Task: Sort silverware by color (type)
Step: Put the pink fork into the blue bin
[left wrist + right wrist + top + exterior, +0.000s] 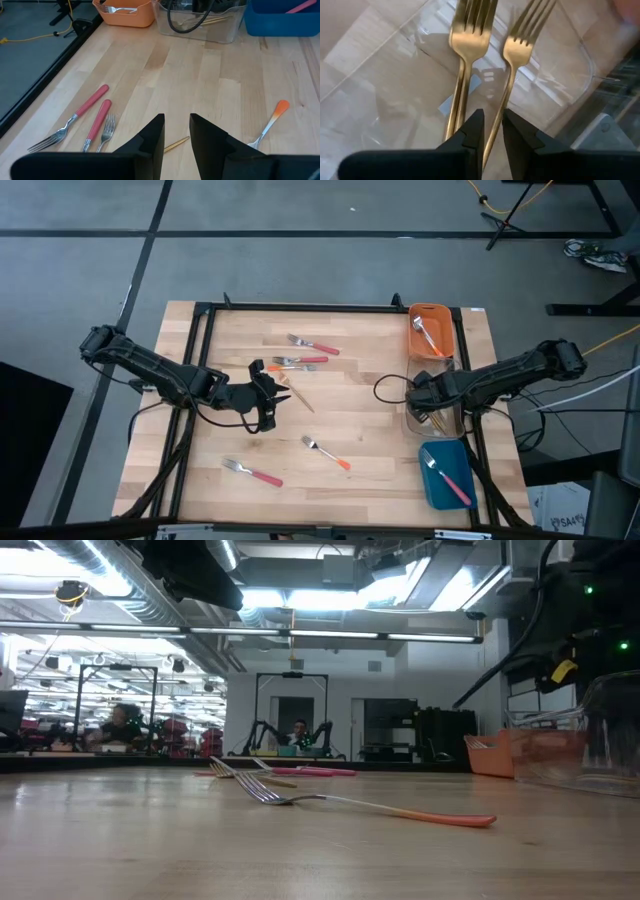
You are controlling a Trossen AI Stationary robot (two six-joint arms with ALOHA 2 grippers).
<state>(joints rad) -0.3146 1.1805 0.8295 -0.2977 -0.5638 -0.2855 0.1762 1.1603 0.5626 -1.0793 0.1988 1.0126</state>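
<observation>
Butcher-block planks make up the counter. Along its right edge stand an orange bin, a clear plastic bin and a blue bin. Right gripper, fingers slightly parted and empty, hangs inside the clear bin over slim gold forks. Left gripper, fingers parted and empty, hovers mid-counter above a thin gold utensil, beside pink-handled forks.

I see my left gripper hovering well above mid-table, fingers slightly parted and empty. My right gripper reaches in from the right, fingers narrowly apart.
</observation>
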